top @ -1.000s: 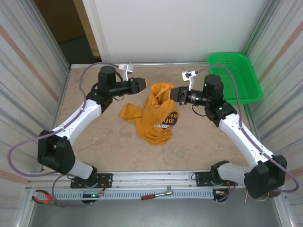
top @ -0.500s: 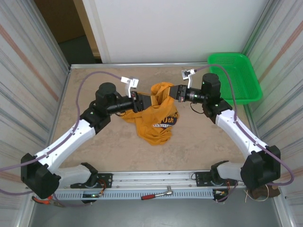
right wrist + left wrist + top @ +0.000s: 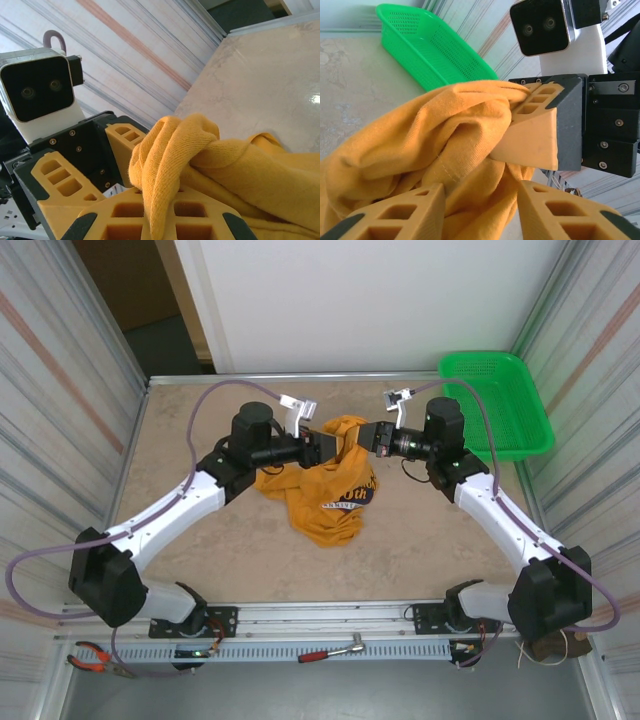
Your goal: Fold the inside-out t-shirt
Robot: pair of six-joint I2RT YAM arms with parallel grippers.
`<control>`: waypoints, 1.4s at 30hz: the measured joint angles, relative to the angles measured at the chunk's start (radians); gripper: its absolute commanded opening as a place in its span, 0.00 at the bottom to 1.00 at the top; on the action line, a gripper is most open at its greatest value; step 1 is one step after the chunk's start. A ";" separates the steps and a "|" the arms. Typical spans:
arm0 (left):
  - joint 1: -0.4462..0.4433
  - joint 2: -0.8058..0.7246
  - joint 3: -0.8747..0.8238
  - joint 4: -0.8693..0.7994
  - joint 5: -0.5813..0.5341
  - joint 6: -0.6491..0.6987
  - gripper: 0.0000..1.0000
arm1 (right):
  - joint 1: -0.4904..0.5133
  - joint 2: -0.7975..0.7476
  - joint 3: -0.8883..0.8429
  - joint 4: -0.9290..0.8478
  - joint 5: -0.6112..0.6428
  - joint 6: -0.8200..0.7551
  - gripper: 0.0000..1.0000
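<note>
Inside-out t-shirt [image 3: 330, 495]: mustard-orange, crumpled mid-tabletop [image 3: 200, 540], dark oval print facing up. Its far end is lifted into a bunch between the two arms. The rest drapes down onto the tabletop toward the near edge.

Right fingers [image 3: 370, 436] are closed tight on the raised bunch from the right. In the right wrist view a twisted fold of the shirt sticks out from between them.

Left fingers [image 3: 322, 446] point in from the left, tips nearly meeting the right ones. In the left wrist view they stand partly apart with shirt fabric between them. Can't tell if it's actually pinched.

Green basket [image 3: 495, 400] sits at the far right corner, well apart from the shirt. Pliers [image 3: 95, 658] and a red-handled wrench [image 3: 330, 650] lie in front of the arm bases.
</note>
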 measured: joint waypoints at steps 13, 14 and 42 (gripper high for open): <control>0.000 -0.013 -0.014 0.008 -0.087 0.023 0.48 | 0.000 0.000 0.000 0.000 0.000 0.000 0.00; 0.000 -0.013 -0.015 0.008 -0.093 0.024 0.48 | 0.000 0.000 0.000 0.000 0.000 0.000 0.00; 0.000 0.027 -0.080 0.126 -0.040 -0.032 0.20 | -0.006 0.000 0.000 0.000 0.004 0.000 0.00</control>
